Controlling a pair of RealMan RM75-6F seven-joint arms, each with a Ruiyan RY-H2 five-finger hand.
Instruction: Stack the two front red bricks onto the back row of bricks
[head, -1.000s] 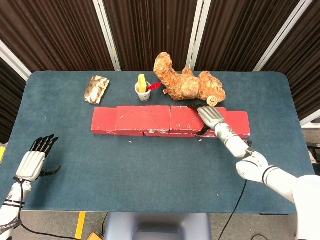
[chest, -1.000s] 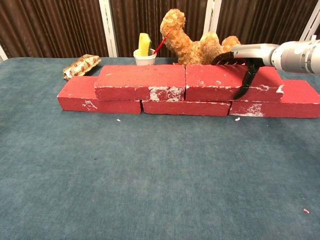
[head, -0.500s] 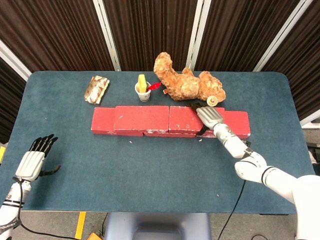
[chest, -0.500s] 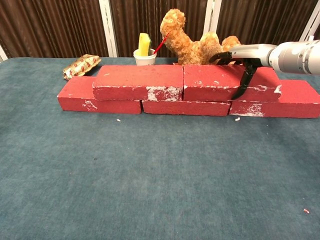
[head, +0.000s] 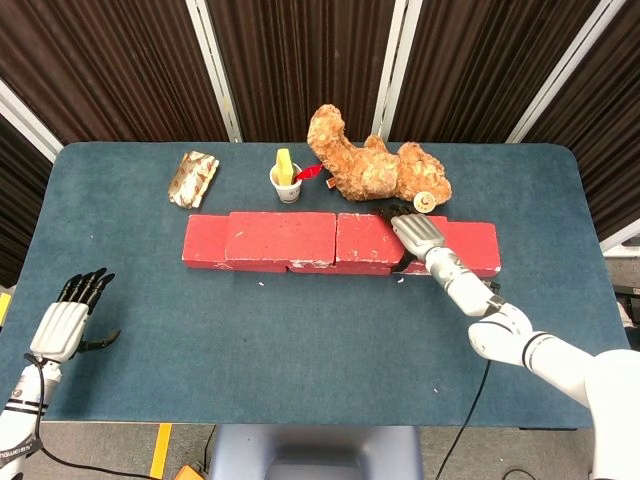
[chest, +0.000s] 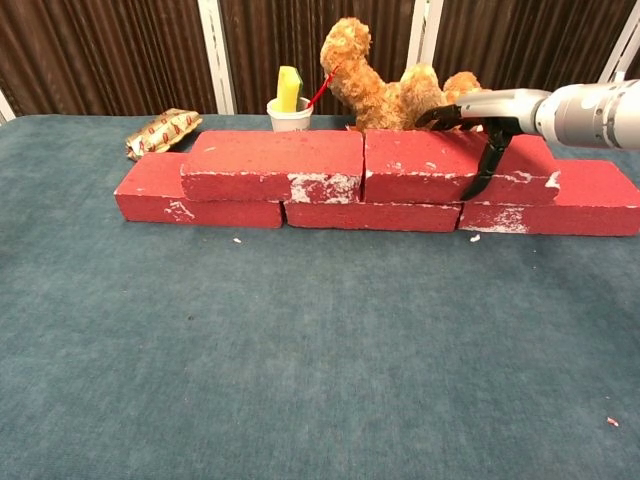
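Both my hands at the table, right one extended forward.

My right hand (head: 421, 232) lay palm-down with its thumb (chest: 483, 166) hooked downward below the palm; my left hand (head: 68, 318) hovered apart, holding nothing, fingers straight and slightly spread.

Nothing legible is showing anywhere: the snack packet (head: 193, 178) is carrying printed patterning too small and blurred to read, and the bricks (chest: 380, 182) are bearing no markings.

We look down on a desk (head: 300, 330) covered in dark blue-green felt, its corners rounded. Behind it hang dark brown pleated curtains (head: 300, 60) divided by pale vertical strips (head: 215, 70). Yellow tape (head: 160, 450) marks the grey floor below.
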